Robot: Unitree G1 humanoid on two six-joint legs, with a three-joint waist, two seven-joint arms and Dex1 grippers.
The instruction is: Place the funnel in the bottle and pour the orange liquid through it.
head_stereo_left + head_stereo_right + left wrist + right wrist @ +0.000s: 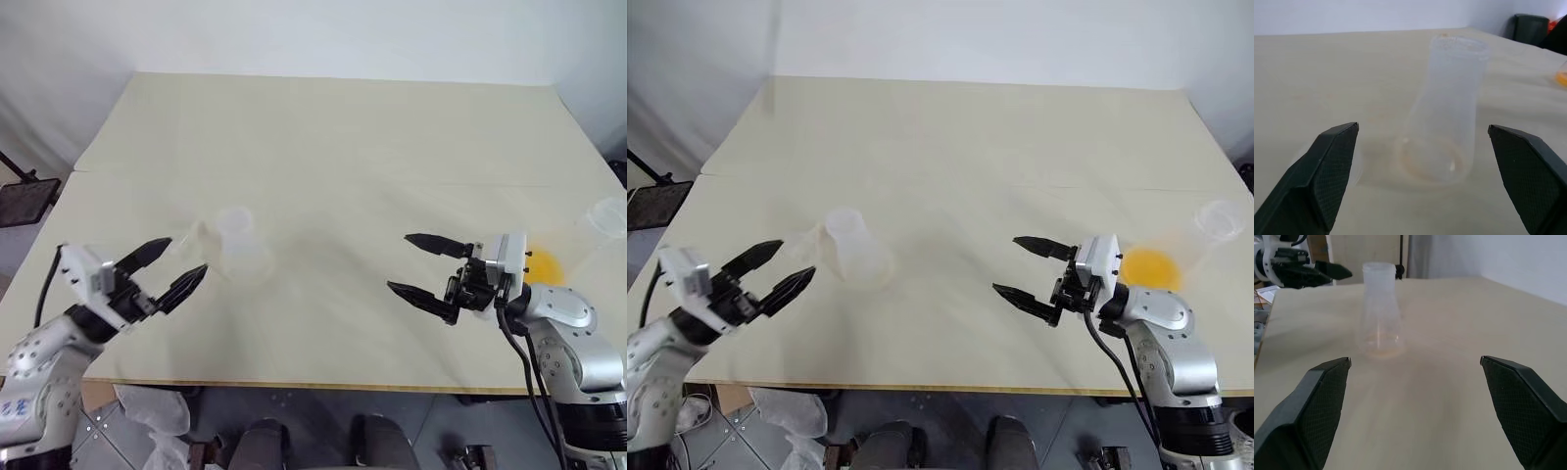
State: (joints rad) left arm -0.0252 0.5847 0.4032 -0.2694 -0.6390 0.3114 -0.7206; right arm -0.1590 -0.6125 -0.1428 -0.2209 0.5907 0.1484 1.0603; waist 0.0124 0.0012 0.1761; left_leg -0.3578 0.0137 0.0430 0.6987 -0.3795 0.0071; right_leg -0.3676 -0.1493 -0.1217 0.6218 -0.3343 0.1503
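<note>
A clear conical bottle point(1442, 110) with a wide cylindrical mouth stands on the smooth pale desk point(333, 147). Both black textured tools, left point(168, 269) and right point(423, 266), gape empty

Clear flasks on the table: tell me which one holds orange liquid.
The flask by the table's right edge, behind the right gripper, has orange liquid pooled in its base. The bottle in front of the left gripper looks empty.

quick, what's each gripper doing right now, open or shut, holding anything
left gripper: jaws open, holding nothing, facing the bottle.
right gripper: jaws open, holding nothing.
</note>
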